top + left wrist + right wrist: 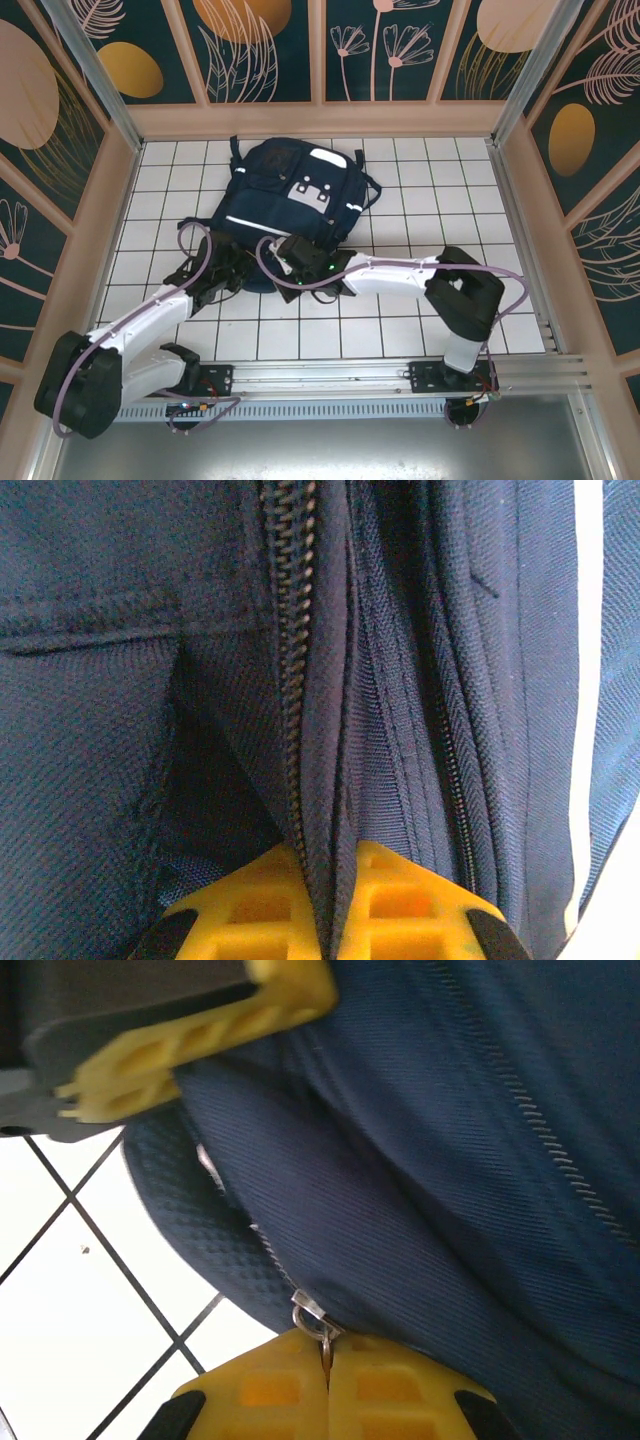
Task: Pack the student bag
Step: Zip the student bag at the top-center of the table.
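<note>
Fabric [328, 780] beside the zipper [295, 630] sits clamped in my left end effector [335, 895], and my right end effector [328, 1385] is closed on the metal zipper pull [316, 1317]. Both grip the near edge of the student bag [290, 190], lying on the worktop [420, 330] toward the far wall.

Student bag [295, 195] on table [400, 320], centre-back; left end effector [243, 272] and right end effector [287, 250] at its near edge.

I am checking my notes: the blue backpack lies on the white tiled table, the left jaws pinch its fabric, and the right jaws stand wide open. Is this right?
Not quite: the right jaws are shut on the metal zipper pull of the backpack, as the right wrist view shows. The rest holds.
</note>
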### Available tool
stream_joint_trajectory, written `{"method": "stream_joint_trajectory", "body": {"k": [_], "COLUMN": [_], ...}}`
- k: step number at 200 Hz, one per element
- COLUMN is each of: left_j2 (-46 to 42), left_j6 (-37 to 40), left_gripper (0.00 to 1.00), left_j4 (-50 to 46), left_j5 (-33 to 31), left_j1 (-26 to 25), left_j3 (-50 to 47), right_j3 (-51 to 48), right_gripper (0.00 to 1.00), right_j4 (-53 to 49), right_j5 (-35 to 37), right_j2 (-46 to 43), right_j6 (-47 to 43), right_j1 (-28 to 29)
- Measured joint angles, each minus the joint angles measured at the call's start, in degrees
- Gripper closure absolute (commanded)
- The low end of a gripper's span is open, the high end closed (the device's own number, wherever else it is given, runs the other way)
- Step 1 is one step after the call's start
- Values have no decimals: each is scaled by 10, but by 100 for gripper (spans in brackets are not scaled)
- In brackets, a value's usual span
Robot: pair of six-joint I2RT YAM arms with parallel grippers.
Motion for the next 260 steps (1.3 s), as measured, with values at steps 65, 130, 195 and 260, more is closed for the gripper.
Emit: {"method": "stream_joint_trajectory", "body": {"k": [65, 130, 195, 260], "left_j2": [-102, -124, -113, -68], "left_j6": [22, 72, 97, 148], "left_gripper": [100, 100, 100, 100], "left_j4": [-42, -137, -139, -176], "left_j5": [59, 49, 57, 50], "left_j1": [57, 91, 92, 99], "left_j3": [1, 29, 29, 70], "right_j3": [-61, -73, -61, -55], "right_gripper": [100, 100, 100, 100], "right_j4": [61, 30, 15, 15], "right_j5": [-75, -54, -36, -58], "right_j2": [-65, -50, -37, -38], "right_j6": [-3, -2, 5, -14], "right_j1": [-85, -206, -206, -206]}}
